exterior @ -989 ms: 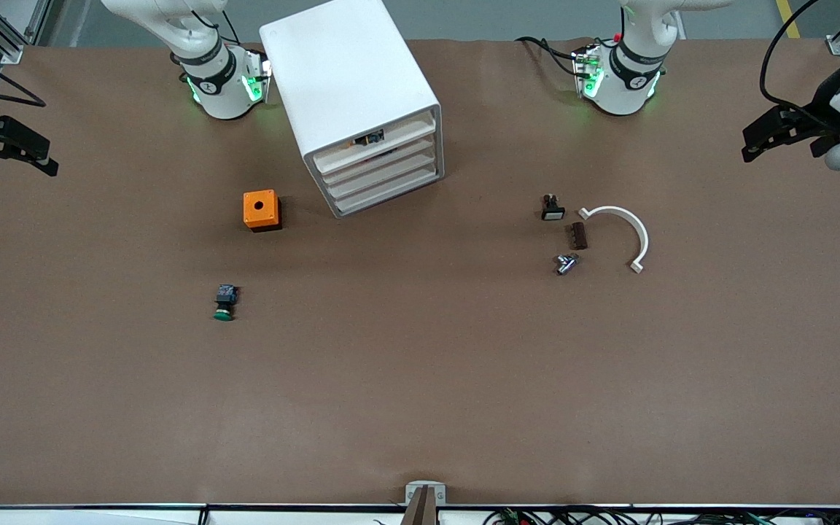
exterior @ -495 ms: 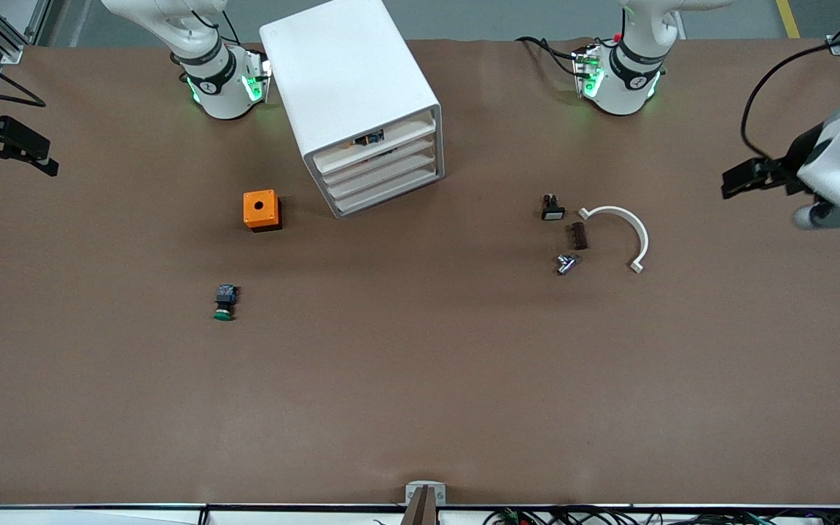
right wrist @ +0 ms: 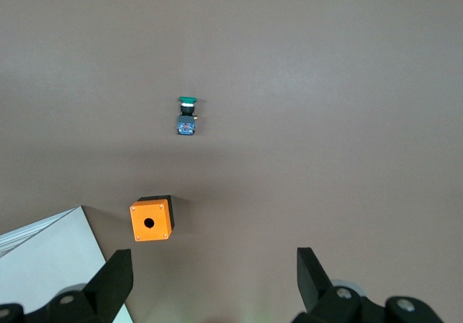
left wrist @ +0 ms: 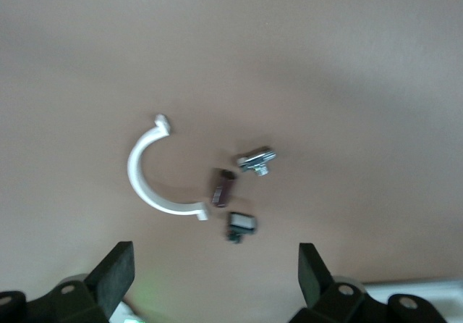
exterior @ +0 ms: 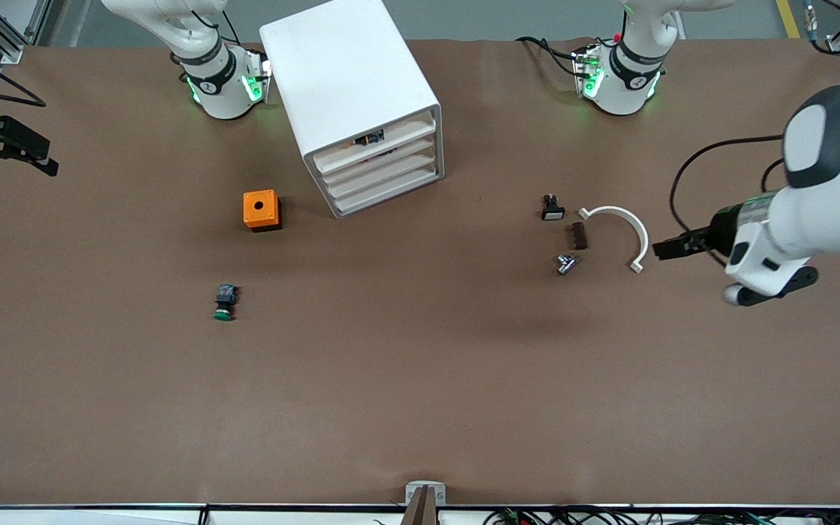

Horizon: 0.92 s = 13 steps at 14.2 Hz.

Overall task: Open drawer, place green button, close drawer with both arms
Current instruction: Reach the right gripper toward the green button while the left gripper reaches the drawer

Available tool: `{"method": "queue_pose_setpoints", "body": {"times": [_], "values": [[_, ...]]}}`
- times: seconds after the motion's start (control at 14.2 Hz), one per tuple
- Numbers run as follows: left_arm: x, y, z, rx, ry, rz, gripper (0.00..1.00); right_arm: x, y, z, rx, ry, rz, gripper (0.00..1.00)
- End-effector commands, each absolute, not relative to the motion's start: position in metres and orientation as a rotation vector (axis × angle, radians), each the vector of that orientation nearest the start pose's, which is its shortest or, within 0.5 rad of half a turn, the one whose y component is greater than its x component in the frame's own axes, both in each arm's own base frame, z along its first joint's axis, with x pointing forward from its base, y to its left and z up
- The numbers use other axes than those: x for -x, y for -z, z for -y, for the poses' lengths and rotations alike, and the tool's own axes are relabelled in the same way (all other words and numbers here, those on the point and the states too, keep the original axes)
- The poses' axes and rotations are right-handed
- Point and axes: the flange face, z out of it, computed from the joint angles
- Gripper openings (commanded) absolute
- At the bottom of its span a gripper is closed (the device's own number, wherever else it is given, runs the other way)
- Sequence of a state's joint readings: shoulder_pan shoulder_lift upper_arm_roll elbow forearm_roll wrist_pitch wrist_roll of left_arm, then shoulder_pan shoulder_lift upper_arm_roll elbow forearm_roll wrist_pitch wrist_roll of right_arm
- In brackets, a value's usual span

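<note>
Front cam high, facing the arms, whole worktop. Wrist cams look down, each sharing a patch.

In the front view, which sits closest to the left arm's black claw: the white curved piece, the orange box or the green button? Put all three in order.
From the left gripper, nearest first:
1. White curved piece, right beside it.
2. Orange box, beside the cabinet, toward the right arm's end.
3. Green button, slightly farther out toward that end, nearer the front camera.

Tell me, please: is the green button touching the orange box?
Apart. The front view shows bare brown table between the button and the orange box; the button lies nearer the front camera. The right wrist view shows the same gap.
</note>
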<state>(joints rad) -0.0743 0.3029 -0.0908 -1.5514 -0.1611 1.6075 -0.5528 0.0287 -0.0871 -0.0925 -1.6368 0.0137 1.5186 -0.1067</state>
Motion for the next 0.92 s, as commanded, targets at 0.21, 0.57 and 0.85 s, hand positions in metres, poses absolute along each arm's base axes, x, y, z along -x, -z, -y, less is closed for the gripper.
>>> {"method": "queue_pose_setpoints", "body": {"times": [0.21, 0.57, 0.85], "values": [[-0.625, -0.383, 0.232, 2.942, -0.633, 1.296, 1.00, -0.596, -0.533, 0.045, 3.098, -0.213, 0.081, 1.00], [-0.604, -0.301, 0.306, 2.565, -0.827, 1.649, 1.00, -0.600, -0.473, 0.032, 3.017, -0.166, -0.173, 1.00], [-0.572, -0.245, 0.361, 2.219, -0.974, 1.842, 1.00, -0.600, -0.383, 0.001, 3.048, -0.029, -0.212, 1.00]]}}
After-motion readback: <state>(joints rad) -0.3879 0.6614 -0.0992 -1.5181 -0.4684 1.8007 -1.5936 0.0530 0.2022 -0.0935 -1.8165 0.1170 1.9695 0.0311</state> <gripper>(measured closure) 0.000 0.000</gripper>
